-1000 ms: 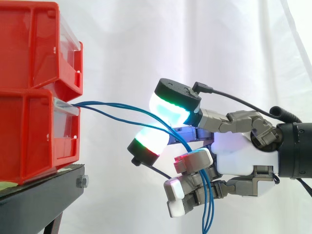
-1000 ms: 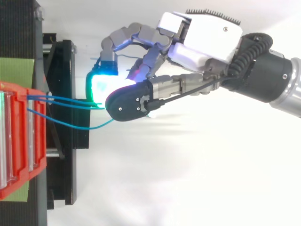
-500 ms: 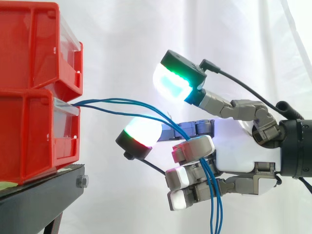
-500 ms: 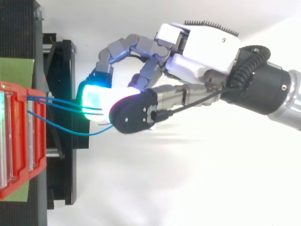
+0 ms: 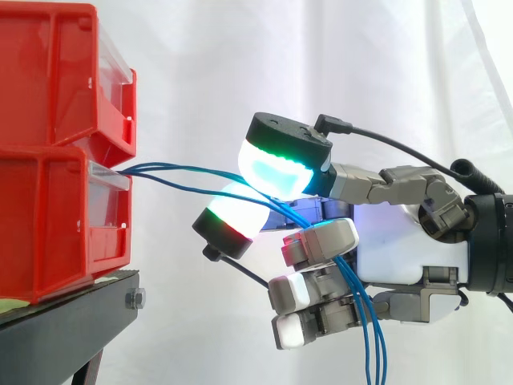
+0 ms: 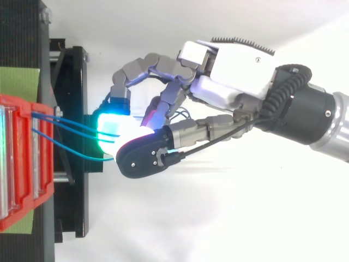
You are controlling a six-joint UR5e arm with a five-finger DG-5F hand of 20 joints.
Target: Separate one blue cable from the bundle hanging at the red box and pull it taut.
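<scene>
- Grip: my hand (image 5: 401, 249) is closed on the blue cables (image 5: 148, 170). The strands pass between my cyan-green pad (image 5: 276, 170) above and my white-and-red pad (image 5: 240, 218) below.
- Past the pads they bend over one of my curled fingers and hang straight down in front of the others.
- The blue cables come out at the front of the lower red bin (image 5: 48, 224), by its clear lip. They run to me in shallow arcs, none of them drawn straight.
- My hand sits well apart from the bins, at about the lower bin's height.
- From above, three strands fan out slightly between bin and pads.
- I cannot tell whether any one strand is parted from the rest inside my grip.
- The upper red bin (image 5: 48, 72) is stacked on the lower one, both on the black stand (image 5: 72, 321) before the white curtain (image 5: 240, 64).
</scene>
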